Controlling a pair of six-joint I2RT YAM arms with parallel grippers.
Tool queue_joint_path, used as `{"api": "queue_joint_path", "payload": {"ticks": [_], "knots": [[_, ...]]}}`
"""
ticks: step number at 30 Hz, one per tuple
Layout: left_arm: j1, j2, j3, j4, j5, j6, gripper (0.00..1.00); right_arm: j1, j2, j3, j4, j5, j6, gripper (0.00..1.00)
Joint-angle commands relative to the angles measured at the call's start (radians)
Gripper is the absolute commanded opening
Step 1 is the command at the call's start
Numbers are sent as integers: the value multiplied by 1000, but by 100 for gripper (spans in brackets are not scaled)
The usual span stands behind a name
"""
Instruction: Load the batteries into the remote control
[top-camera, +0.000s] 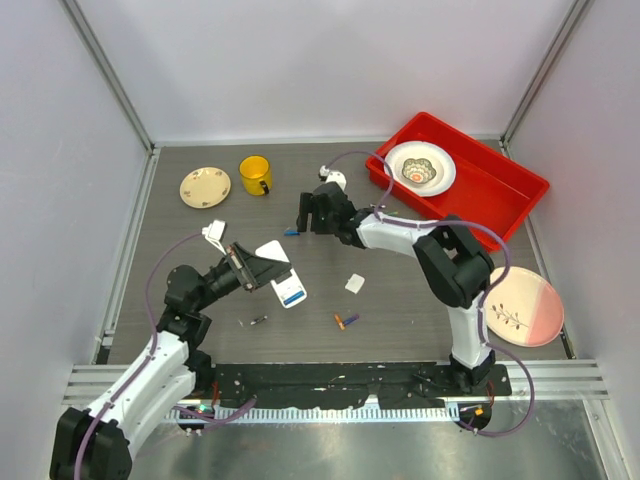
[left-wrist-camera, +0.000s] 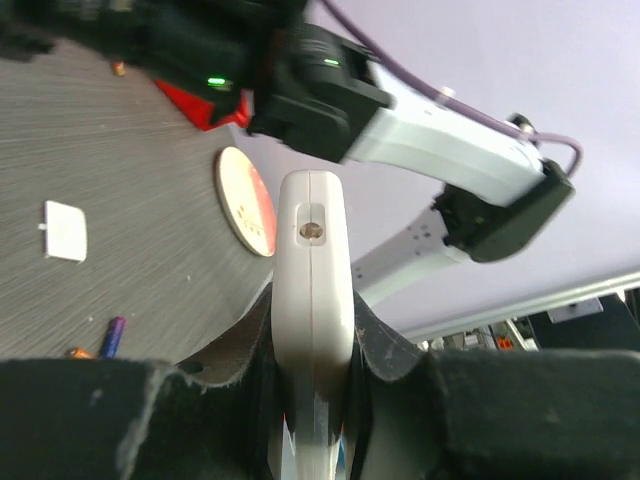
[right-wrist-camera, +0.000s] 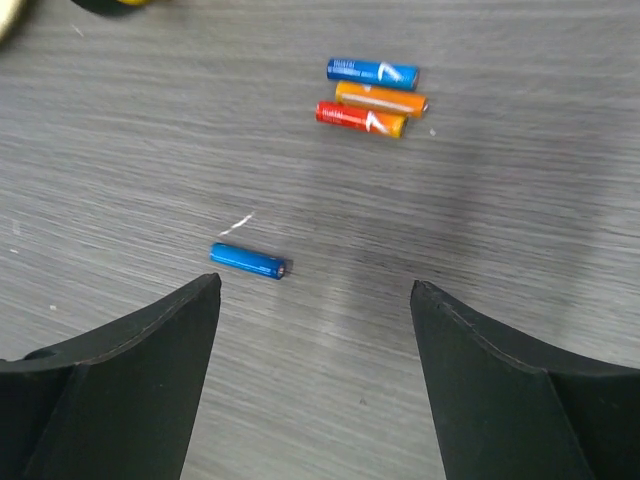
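Your left fingers (left-wrist-camera: 235, 350) are pinching the remote control (left-wrist-camera: 312, 260) by its broad faces. It is held flat between them, its rounded end reaching well past the fingertips. From above, the remote sits left of the counter's (top-camera: 420, 300) centre, blue-patched end toward the arm bases. It is well clear of the surface.

Your right fingers (right-wrist-camera: 130, 380) are spread wide and hang over a lone blue battery (right-wrist-camera: 248, 260). It lies flat, closer to one finger than the other, and touches neither. Past it a row of three batteries (right-wrist-camera: 378, 98), blue, orange and red, lies packed side by side, with a strip of bare counter between the row and the lone one.

In the top view a small white square piece (top-camera: 354, 283) lies just right of the remote. A pair of batteries (top-camera: 341, 321), orange and purple, lies nearer the arm bases with open surface around it. The yellow mug (top-camera: 256, 175) and small plate (top-camera: 205, 186) sit far left, well apart from both arms. The red tray (top-camera: 500, 200), holding a bowl (top-camera: 420, 168), fills the far right corner close behind your right arm. A pink plate (top-camera: 525, 306) lies at the right edge.
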Motion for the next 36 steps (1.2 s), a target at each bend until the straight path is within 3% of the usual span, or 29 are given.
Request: {"api": "queue_joint_path", "payload": {"ticks": [1, 5, 13, 21, 36], "knots": [[5, -32, -31, 192, 49, -76, 0, 13, 92, 100, 8, -88, 0, 84], [5, -30, -54, 291, 53, -101, 0, 43, 141, 165, -28, -53, -21, 85], [2, -26, -49, 326, 64, -110, 0, 97, 218, 275, -134, 50, -46, 85], [4, -21, -74, 344, 37, -136, 0, 142, 312, 448, -380, 232, -44, 82], [4, -32, -91, 347, 26, -151, 0, 143, 388, 519, -432, 245, -1, 72]]}}
